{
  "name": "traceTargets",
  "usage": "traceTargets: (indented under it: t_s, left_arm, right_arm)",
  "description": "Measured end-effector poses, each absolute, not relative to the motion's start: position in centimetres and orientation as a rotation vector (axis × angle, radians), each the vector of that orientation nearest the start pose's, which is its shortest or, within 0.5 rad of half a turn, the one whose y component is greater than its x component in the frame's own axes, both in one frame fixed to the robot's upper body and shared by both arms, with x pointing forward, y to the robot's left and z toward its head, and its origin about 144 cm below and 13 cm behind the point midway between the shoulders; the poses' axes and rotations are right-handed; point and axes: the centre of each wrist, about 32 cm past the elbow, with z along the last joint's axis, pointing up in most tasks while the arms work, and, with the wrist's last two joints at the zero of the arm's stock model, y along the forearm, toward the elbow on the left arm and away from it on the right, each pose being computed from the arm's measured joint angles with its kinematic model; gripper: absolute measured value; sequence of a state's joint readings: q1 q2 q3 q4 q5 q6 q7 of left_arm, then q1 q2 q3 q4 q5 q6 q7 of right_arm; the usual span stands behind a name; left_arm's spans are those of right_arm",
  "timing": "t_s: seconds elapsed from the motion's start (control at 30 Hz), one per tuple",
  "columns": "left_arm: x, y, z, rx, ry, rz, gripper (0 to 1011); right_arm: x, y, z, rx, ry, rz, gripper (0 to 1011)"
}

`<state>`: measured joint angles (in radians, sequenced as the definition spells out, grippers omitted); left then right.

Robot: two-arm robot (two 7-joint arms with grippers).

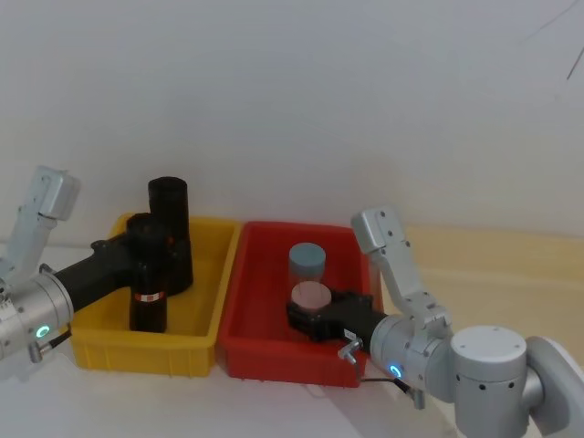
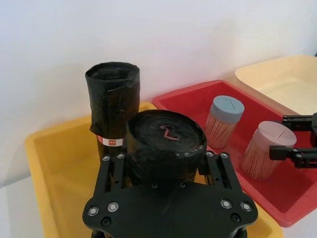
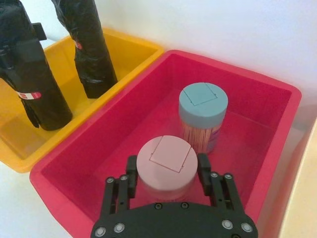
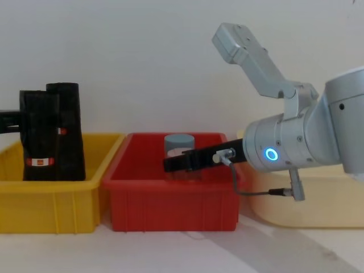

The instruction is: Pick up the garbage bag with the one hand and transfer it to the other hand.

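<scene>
Nearest the robot, on the white bench (image 1: 182, 401): right gripper (image 3: 167, 166) of the blue-lit arm, low inside the red bin (image 4: 170, 205), fingers (image 3: 132, 173) spread to either side of a pink-lidded jar (image 2: 267, 148); contact with the jar not discernible. Just behind it, a blue-lidded jar (image 3: 203, 106), apart from the gripper.

In the adjoining yellow bin (image 4: 51, 207): left gripper (image 2: 166, 159) of the green-lit arm, reaching in level from the side, fingers (image 2: 113, 173) set against opposite sides of the garbage bag (image 1: 148, 278) near its top, apparently clamped. Garbage bag upright, base seemingly on the bin floor, white band with orange-red square low on the body. Close behind, a taller black roll (image 1: 170, 219), upright and ungripped.

Step in hand, by judgement: pick-up, with grasp made and lift not yet begun. Next move: straight lift clear of the bin rim and the taller roll, then carriage toward the middle. For the right gripper, a closing on the pink-lidded jar, then a lift of it inside the red bin.
</scene>
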<state>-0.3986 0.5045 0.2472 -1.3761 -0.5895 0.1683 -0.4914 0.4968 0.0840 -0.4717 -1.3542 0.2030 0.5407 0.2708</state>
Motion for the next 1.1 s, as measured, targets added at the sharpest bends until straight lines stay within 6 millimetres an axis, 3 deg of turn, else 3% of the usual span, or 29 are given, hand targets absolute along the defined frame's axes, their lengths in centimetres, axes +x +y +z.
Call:
traceTargets:
  t_s: [0.1, 0.37, 0.8, 1.1]
  left_arm:
    - [55.5, 33.3, 123.5, 0.010, 0.071, 0.957, 611]
    - [55.5, 33.3, 123.5, 0.010, 0.071, 0.957, 507]
    - [55.6, 33.2, 123.8, 0.011, 0.057, 0.954, 453]
    - [56.3, 32.9, 126.2, 0.000, -0.031, 0.925, 453]
  right_arm:
    - [56.1, -11.4, 123.9, -0.330, 0.164, -0.875, 663]
    - [56.1, -11.4, 123.8, -0.331, 0.166, -0.874, 663]
    - [56.1, -11.5, 124.0, -0.324, 0.162, -0.874, 663]
    - [55.9, -11.9, 125.7, -0.255, 0.107, -0.884, 663]
